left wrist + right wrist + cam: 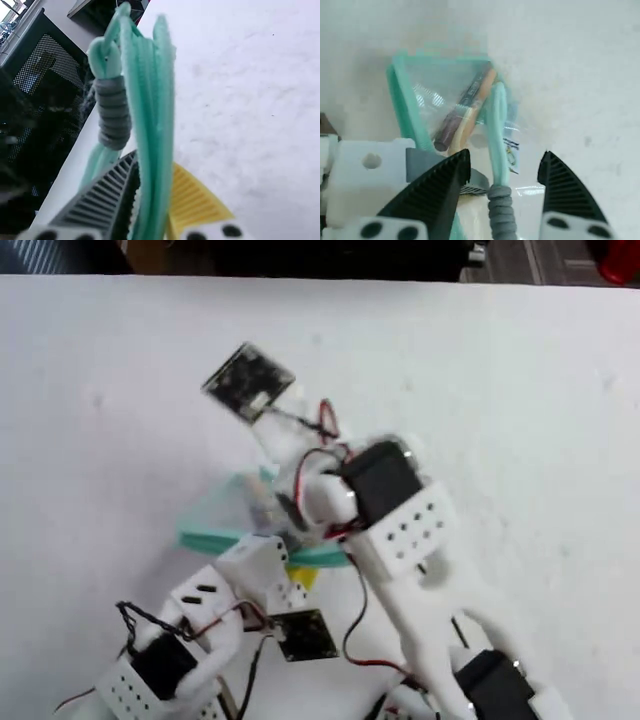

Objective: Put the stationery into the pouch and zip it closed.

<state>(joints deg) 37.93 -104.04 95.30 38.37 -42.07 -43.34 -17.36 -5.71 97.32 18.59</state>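
Observation:
The clear pouch (222,512) with teal edges lies mid-table between the two arms. Inside it are brown and orange pens (468,106). My left gripper (272,565) is shut on the pouch's near teal edge (150,125), pinched between a grey finger (102,200) and a yellow finger (197,200). The grey corded zipper pull (113,112) hangs beside that edge. My right gripper (505,155) hovers over the pouch, open, with the zipper pull (500,207) between its black fingers (442,187) and untouched. In the high view my right gripper (292,502) sits above the pouch's middle.
The white table (520,390) stretches wide to the right and far side. A dark rack (45,100) stands beyond the table edge. Red and black cables (322,425) trail around the right arm's wrist. A small camera board (248,382) juts out past the pouch.

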